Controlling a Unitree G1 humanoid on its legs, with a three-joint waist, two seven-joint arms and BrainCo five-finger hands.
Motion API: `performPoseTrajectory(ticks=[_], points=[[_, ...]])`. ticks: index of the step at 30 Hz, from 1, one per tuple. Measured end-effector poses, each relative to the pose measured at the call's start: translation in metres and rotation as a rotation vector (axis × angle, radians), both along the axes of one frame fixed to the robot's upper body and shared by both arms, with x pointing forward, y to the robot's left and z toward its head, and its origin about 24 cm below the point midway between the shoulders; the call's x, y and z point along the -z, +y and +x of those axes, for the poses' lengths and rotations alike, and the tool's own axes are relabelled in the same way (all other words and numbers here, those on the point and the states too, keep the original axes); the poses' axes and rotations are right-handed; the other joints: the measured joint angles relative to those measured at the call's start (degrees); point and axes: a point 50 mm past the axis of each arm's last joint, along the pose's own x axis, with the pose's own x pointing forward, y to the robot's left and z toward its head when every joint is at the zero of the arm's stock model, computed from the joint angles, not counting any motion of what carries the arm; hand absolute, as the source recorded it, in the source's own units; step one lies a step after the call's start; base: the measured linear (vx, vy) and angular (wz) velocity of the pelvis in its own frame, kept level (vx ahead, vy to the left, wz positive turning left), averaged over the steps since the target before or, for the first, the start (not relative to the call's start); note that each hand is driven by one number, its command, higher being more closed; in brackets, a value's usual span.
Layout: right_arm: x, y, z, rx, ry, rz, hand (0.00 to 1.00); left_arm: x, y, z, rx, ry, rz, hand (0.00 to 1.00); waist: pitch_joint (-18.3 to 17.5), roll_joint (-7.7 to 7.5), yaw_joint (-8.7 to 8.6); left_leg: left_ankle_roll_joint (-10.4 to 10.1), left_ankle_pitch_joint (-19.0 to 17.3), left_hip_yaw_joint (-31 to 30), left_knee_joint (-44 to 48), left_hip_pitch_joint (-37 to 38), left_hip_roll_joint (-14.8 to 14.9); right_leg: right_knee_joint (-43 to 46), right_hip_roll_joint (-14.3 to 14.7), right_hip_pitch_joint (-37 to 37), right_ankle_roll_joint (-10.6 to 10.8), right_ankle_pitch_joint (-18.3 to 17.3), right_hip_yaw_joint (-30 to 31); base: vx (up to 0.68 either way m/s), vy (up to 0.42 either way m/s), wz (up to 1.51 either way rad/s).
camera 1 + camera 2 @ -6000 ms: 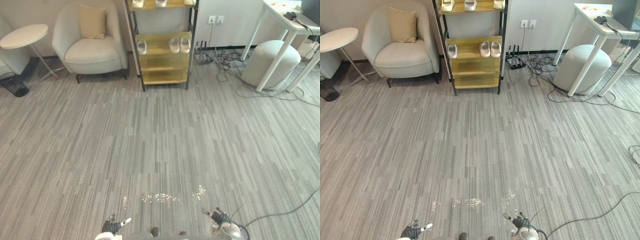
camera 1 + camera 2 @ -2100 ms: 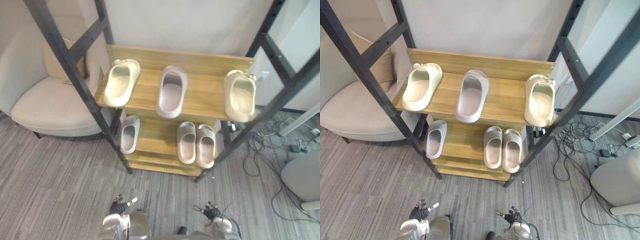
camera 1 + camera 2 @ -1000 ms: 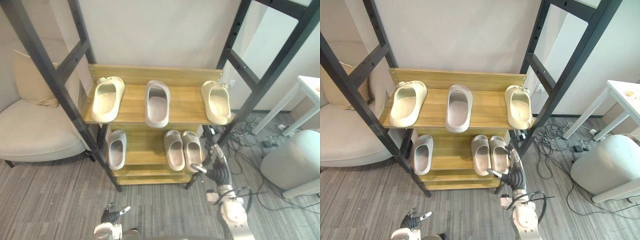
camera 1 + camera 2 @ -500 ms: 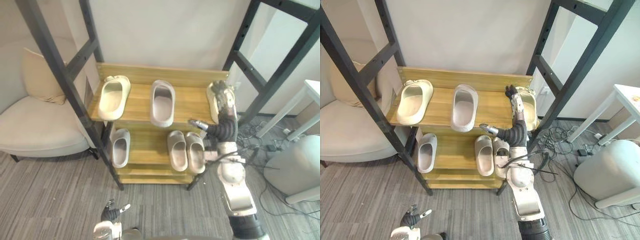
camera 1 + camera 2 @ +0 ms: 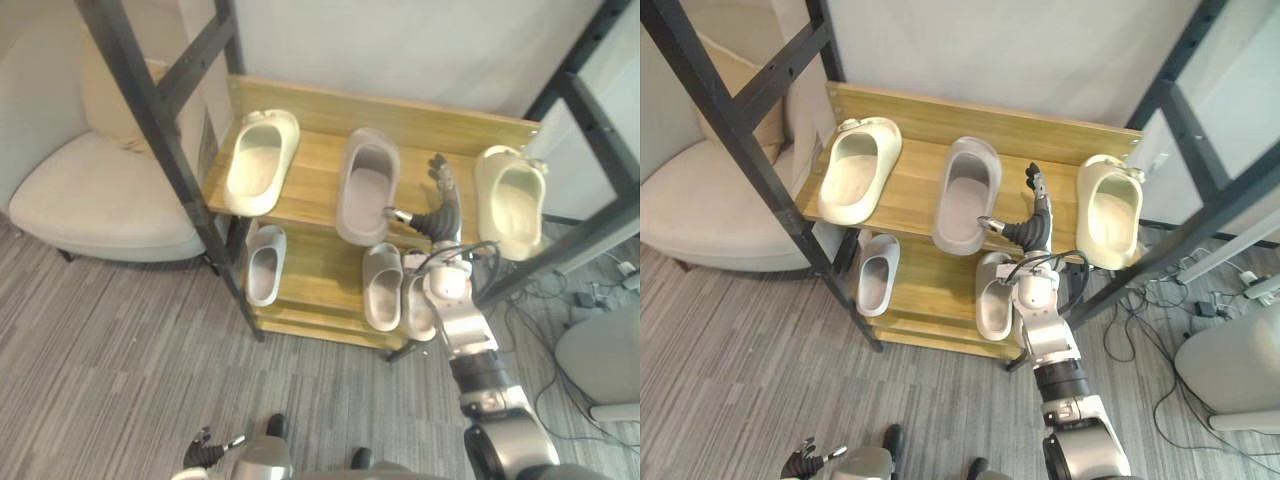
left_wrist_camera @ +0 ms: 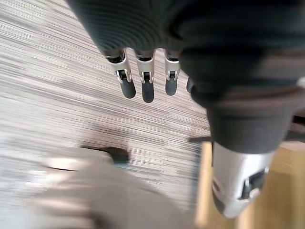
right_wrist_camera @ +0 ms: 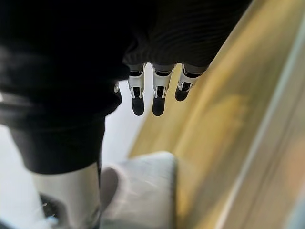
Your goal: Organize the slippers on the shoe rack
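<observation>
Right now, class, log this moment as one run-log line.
phase: pre-grasp | right hand: open, empty, above wooden upper shelf between grey moulded slipper and right-end cream slipper | left hand: open, low over grey carpet

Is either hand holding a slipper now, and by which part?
Nothing is held. The right hand is open over the wooden upper shelf beside the grey rubber slipper; the left hand hangs open, low.

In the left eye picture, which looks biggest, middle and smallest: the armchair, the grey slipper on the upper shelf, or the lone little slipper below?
1. Armchair
2. Grey slipper
3. Lone slipper; its shelf is lower, farther from the camera, so that may shrink it.
</observation>
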Motion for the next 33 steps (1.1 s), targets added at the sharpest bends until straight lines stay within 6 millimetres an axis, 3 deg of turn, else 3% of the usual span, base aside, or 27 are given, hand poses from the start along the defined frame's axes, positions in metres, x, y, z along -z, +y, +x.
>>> performPoseTrajectory(ticks=[8, 12, 13, 23, 33], points=[[-0.014, 0.007, 0.020, -0.030, 0.016, 0.017, 0.00, 0.000, -0.001, 0.000, 0.017, -0.001, 0.004, 0.00, 0.47, -0.03, 1.91, 0.01, 0.00, -0.61, 0.23, -1.45, 0.78, -0.01, 0.73, -0.97, -0.80, 2.31, 0.26, 0.01, -0.002, 0.03], [-0.032, 0.012, 0.031, -0.042, -0.006, 0.006, 0.00, -0.002, 0.001, 0.005, 0.012, -0.016, 0.017, 0.00, 2.42, -0.83, 2.55, 0.34, 0.44, -0.64, -0.06, -1.85, 0.67, -0.01, 0.65, -1.68, -1.26, 2.75, 0.24, -0.06, 0.015, -0.01], [-0.034, 0.013, 0.034, -0.044, -0.003, 0.007, 1.00, -0.001, 0.001, 0.005, 0.012, -0.015, 0.015, 0.00, 2.50, -0.81, 2.81, 0.33, 0.56, -0.71, -0.08, -1.92, 0.54, -0.09, 0.60, -1.65, -1.26, 2.74, 0.19, -0.05, 0.003, 0.02], [-0.063, 0.017, 0.048, -0.062, -0.030, -0.041, 1.00, -0.001, 0.001, 0.004, -0.012, -0.018, 0.008, 0.00, 3.35, -1.13, 3.28, -0.21, 3.04, -0.77, -2.95, -1.60, 0.66, -1.50, 0.92, -1.83, -1.25, 2.69, 0.07, -0.01, -0.004, 0.00], [-0.063, 0.018, 0.047, -0.095, -0.026, -0.031, 1.00, -0.001, 0.001, 0.004, -0.017, -0.018, 0.007, 0.00, 3.41, -1.27, 2.99, -0.27, 3.33, -0.27, -2.96, -1.04, 0.69, -1.64, 0.91, -1.77, -1.25, 2.68, 0.29, -0.03, 0.001, -0.01]])
